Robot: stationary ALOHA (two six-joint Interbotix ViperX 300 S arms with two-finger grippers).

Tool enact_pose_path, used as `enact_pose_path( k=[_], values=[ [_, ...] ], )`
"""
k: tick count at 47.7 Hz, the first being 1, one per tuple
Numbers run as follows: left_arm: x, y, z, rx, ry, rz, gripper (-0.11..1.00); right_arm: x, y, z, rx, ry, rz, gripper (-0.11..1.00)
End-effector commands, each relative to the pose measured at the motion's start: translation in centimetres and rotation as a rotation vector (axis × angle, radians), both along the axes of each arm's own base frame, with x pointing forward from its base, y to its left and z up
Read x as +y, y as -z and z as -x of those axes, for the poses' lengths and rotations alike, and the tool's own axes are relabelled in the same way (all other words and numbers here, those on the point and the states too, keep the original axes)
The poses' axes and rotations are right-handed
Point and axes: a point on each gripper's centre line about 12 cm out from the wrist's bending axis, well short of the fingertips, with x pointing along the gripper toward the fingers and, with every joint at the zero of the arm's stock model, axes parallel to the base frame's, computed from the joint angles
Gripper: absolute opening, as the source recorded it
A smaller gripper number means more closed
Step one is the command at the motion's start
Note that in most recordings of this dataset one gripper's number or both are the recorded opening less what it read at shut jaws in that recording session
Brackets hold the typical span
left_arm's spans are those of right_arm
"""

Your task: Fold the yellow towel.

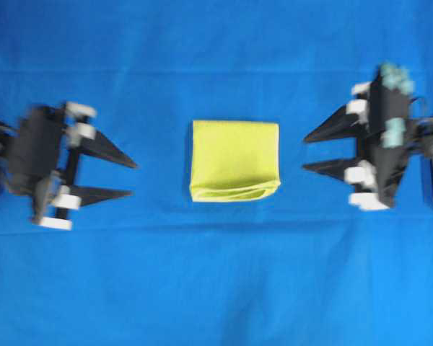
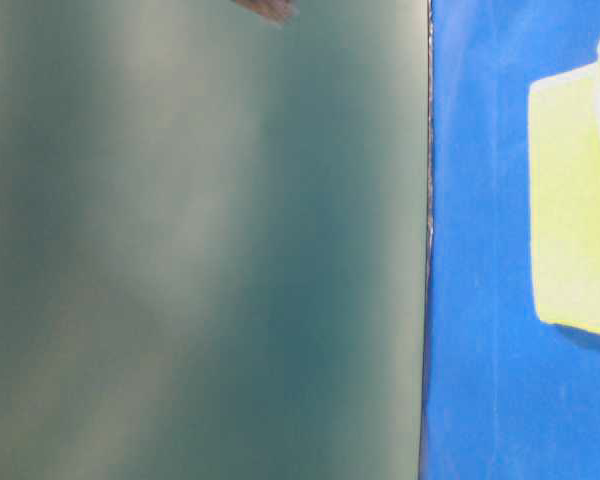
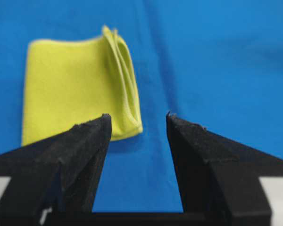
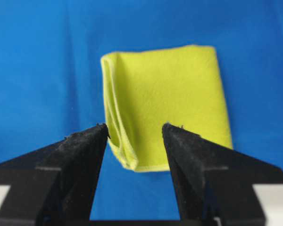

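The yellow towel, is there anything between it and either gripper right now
Nothing visible. The yellow towel lies folded on the blue cloth, with only bare cloth between it and the open left gripper on one side and the open right gripper on the other.

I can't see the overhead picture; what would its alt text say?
A folded yellow towel lies in the middle of a blue cloth. The left gripper and the right gripper flank it, both open, empty and clear of the towel.
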Motion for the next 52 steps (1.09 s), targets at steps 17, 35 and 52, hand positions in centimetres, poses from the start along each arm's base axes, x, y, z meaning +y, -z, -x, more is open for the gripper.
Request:
enact_pose_path(
  k=[17, 35, 52],
  values=[
    [1.9, -0.4, 8.3, -0.181, -0.049, 0.024, 0.48, -0.8, -0.7, 8.7, -0.228, -0.001, 0.026, 0.56],
    [2.2, 2.1, 11.0, -0.172, -0.063, 0.065, 0.48, -0.7, 3.6, 10.4, -0.212, -0.008, -0.016, 0.56],
    [2.2, 2.1, 11.0, -0.169, -0.064, 0.067, 0.48, -0.8, 4.0, 10.2, -0.208, 0.009, -0.04, 0.55]
  ],
)
